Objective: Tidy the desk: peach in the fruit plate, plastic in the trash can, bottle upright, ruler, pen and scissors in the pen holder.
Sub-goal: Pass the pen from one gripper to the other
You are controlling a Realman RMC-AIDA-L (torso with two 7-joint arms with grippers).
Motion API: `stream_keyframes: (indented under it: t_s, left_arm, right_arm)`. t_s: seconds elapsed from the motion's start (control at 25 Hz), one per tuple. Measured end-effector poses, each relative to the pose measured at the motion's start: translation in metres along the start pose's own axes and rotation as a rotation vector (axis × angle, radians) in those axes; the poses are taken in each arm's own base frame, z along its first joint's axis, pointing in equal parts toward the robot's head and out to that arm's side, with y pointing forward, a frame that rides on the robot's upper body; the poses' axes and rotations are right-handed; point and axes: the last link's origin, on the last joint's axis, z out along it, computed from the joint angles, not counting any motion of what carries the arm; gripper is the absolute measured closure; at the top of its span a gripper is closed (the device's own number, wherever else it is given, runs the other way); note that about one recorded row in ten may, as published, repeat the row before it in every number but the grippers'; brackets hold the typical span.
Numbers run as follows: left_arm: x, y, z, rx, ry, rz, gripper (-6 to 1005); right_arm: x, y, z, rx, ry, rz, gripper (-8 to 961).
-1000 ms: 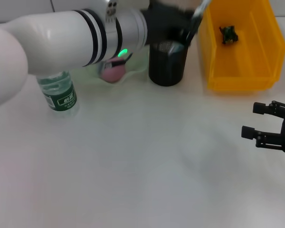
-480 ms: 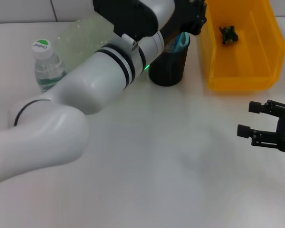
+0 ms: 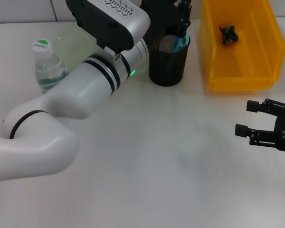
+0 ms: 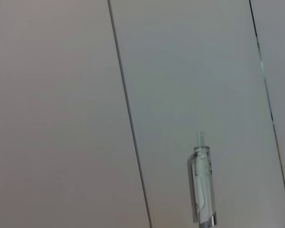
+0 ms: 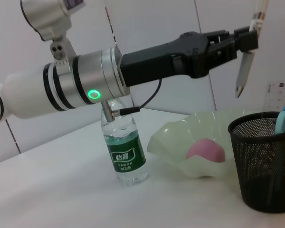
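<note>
My left gripper (image 5: 248,41) is shut on a clear pen (image 5: 243,66), which hangs tip-down above the black mesh pen holder (image 5: 260,164). In the head view the left gripper (image 3: 180,10) is over the pen holder (image 3: 167,64), where blue scissors handles (image 3: 183,42) stick out. The pen's clear end (image 4: 202,185) shows in the left wrist view. A pink peach (image 5: 206,149) lies in the pale fruit plate (image 5: 175,142). The bottle (image 5: 124,154) stands upright. Dark plastic (image 3: 228,34) lies in the yellow trash can (image 3: 237,78). I cannot make out the ruler. My right gripper (image 3: 256,124) is open and idle.
My left arm (image 3: 85,90) stretches across the table's left half and covers most of the fruit plate (image 3: 69,38) in the head view. The bottle (image 3: 47,66) stands just beside that arm. A tiled wall rises behind the table.
The left arm has turned and carried the pen leftward, from beside the trash can to above the pen holder. The right gripper drifted slightly left and back.
</note>
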Motion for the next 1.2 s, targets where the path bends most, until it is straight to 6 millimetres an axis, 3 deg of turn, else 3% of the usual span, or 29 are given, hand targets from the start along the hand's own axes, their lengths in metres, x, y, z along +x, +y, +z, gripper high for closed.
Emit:
stream_keyframes:
  t_s: [0.36, 0.64, 0.76, 0.84, 1.2]
  left_arm:
    - [-0.001, 0.005, -0.002, -0.014, 0.007, 0.004, 827]
    - [0.002, 0.012, -0.012, -0.037, 0.067, 0.040, 821]
    - [0.002, 0.016, -0.014, -0.053, 0.078, 0.057, 819]
    - [0.001, 0.022, -0.016, -0.076, 0.082, 0.074, 817]
    - [-0.002, 0.028, -0.019, -0.105, 0.081, 0.102, 809]
  right_arm:
    - [-0.010, -0.004, -0.004, 0.035, -0.085, 0.024, 119]
    - [-0.027, -0.025, -0.059, 0.312, -0.562, 0.160, 119]
    - [-0.033, -0.022, -0.066, 0.325, -0.744, 0.170, 119]
    - [-0.038, -0.021, -0.059, 0.306, -0.798, 0.153, 119]
    - [-0.064, -0.023, 0.025, 0.128, -0.767, 0.172, 120]
